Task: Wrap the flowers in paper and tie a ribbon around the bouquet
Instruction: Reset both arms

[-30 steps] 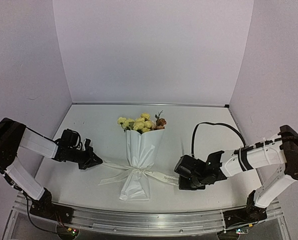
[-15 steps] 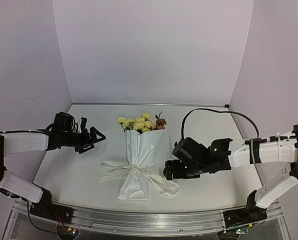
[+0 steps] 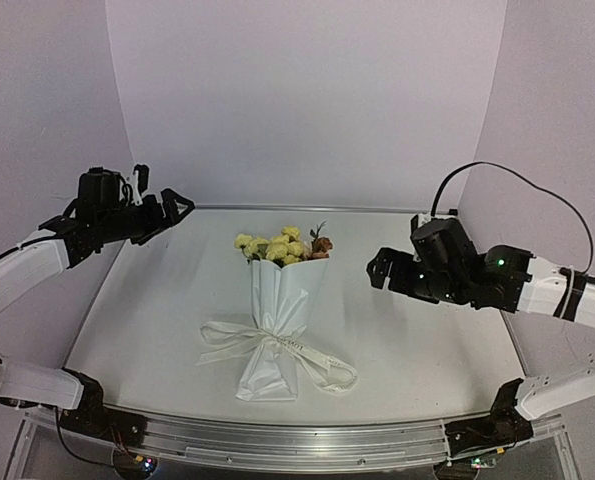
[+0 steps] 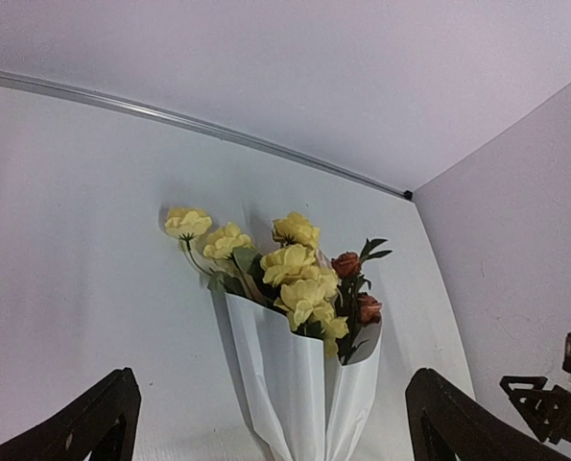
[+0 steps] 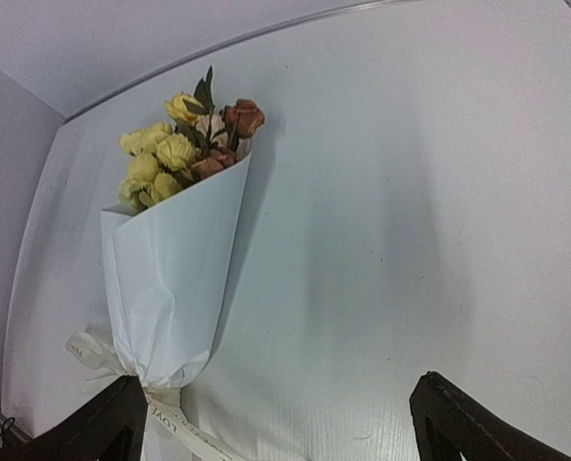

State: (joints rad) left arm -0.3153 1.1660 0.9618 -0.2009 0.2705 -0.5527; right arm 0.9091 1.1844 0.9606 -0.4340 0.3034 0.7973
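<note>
The bouquet lies in the middle of the table, with yellow and orange-brown flowers (image 3: 282, 245) (image 4: 295, 274) (image 5: 179, 149) poking from a white paper cone (image 3: 282, 300) (image 4: 295, 384) (image 5: 170, 279). A cream ribbon (image 3: 267, 345) (image 5: 175, 424) is tied round the pinched lower part. Its loose ends lie slack on the table to either side. My left gripper (image 3: 165, 190) (image 4: 273, 384) hangs open, high and to the left of the flowers, holding nothing. My right gripper (image 3: 385, 258) (image 5: 280, 384) is open too, raised to the right of the cone, clear of the ribbon.
The white table (image 3: 157, 320) ends at a metal seam (image 3: 297, 208) against the back wall, with side walls close on both sides. A metal rail (image 3: 277, 442) runs along the near edge. A black cable (image 3: 497, 172) arches above the right arm.
Both grippers have let go of the ribbon ends, opened, and risen up and away from the table. The ribbon, once pulled taut sideways, now lies slack beside the cone.
</note>
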